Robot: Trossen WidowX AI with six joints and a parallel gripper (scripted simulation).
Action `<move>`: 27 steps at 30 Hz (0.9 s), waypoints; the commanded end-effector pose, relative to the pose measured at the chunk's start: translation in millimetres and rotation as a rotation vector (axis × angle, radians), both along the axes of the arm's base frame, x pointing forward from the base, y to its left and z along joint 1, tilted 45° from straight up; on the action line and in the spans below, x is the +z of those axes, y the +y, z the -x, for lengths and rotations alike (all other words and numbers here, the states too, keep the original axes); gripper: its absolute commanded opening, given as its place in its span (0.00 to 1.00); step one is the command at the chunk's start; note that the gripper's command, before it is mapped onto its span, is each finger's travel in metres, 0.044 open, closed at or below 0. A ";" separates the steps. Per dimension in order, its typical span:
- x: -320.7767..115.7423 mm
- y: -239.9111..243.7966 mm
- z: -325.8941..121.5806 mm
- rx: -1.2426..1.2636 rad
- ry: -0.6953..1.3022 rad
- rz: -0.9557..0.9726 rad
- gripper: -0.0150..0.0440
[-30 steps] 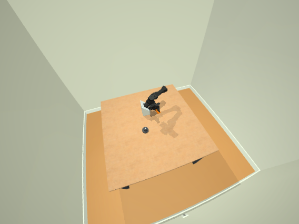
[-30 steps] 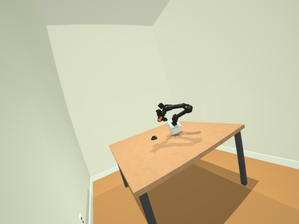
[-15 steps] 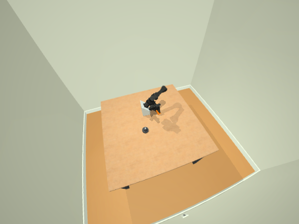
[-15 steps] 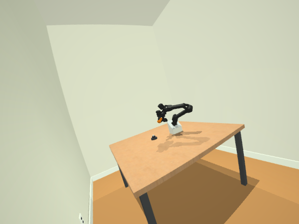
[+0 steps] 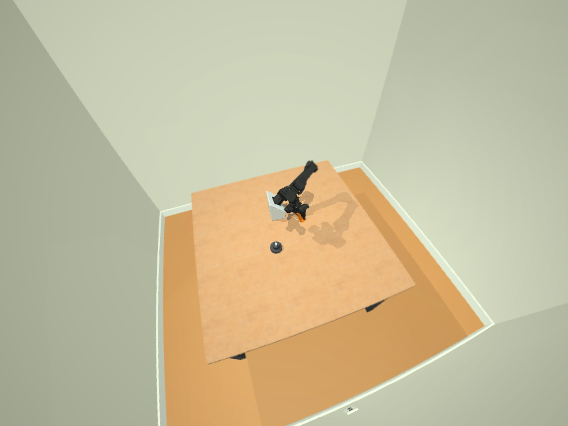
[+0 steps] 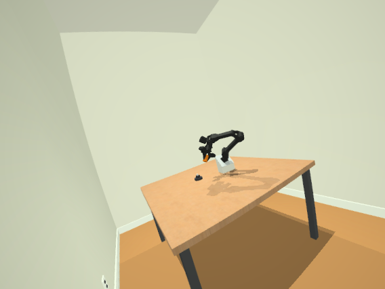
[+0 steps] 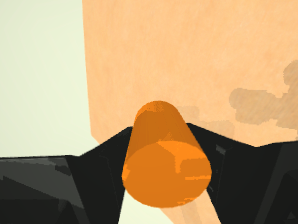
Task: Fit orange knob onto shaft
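Note:
The orange knob (image 5: 301,218) (image 6: 205,159) (image 7: 166,172) is held between the fingers of my gripper (image 5: 301,215) (image 6: 206,157) (image 7: 158,130), up in the air above the table. In the exterior view the knob looks tilted. One rounded end faces the wrist camera; the hole is not seen. The dark round pedestal (image 5: 276,248) (image 6: 198,178) stands on the table, apart from the knob, with the short silver shaft (image 5: 276,244) (image 6: 197,175) upright at its centre. The shaft's flat side is too small to make out. The pedestal is not in the wrist view.
The wooden table (image 5: 300,285) (image 6: 190,210) carries the arm's pale base (image 5: 278,213) (image 6: 226,167), which stands close to the gripper. The arm's shadows fall across the table. A table edge shows at the left of the wrist view.

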State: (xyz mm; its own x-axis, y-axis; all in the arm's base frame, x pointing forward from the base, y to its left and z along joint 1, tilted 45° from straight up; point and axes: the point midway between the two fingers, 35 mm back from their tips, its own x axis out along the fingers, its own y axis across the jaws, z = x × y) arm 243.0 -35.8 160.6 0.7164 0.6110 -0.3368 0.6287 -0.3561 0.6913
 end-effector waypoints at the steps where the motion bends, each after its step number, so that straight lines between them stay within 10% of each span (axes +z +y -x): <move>1: -4.0 6.0 -4.0 0.066 0.068 0.038 0.25; 27: -35.3 47.9 -24.4 0.466 0.484 0.230 0.25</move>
